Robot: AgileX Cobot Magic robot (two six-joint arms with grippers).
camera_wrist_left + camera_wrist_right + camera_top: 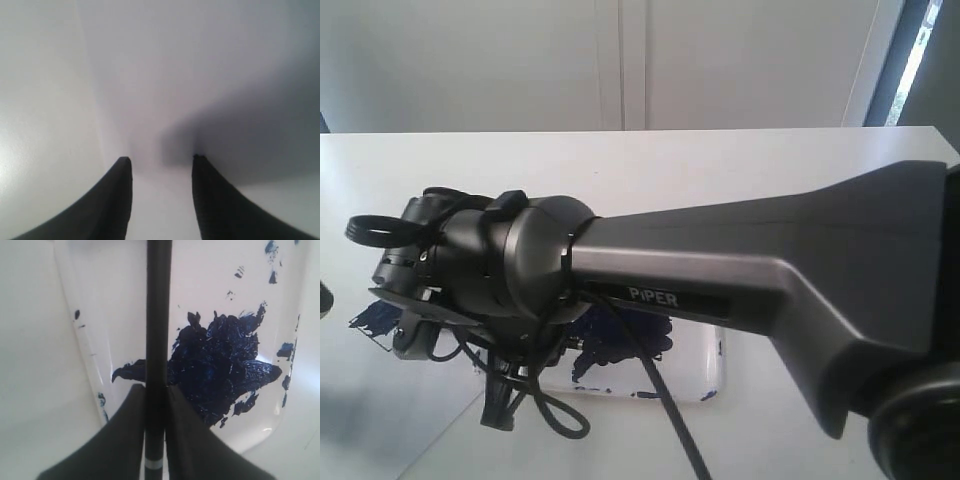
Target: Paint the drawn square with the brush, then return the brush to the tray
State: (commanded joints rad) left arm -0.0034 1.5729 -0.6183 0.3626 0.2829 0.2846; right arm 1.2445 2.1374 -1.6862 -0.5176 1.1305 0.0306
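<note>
In the right wrist view my right gripper (155,387) is shut on the brush (159,315), a thin black stick that runs straight out between the fingers; its tip is out of frame. It hangs over the tray (115,300), beside the large blue-black paint blot (220,365). In the exterior view the right arm (750,270) reaches across and hides most of the tray (705,365). The drawn square (372,320) shows as a dark blue smeared patch left of the wrist, partly covered. My left gripper (161,159) stands open over a plain white surface.
The white table (650,160) runs back to a pale wall. Black cables (555,420) loop below the right wrist. Dark paint specks (272,260) dot the tray's rim. A paper edge (445,430) crosses the near left of the table.
</note>
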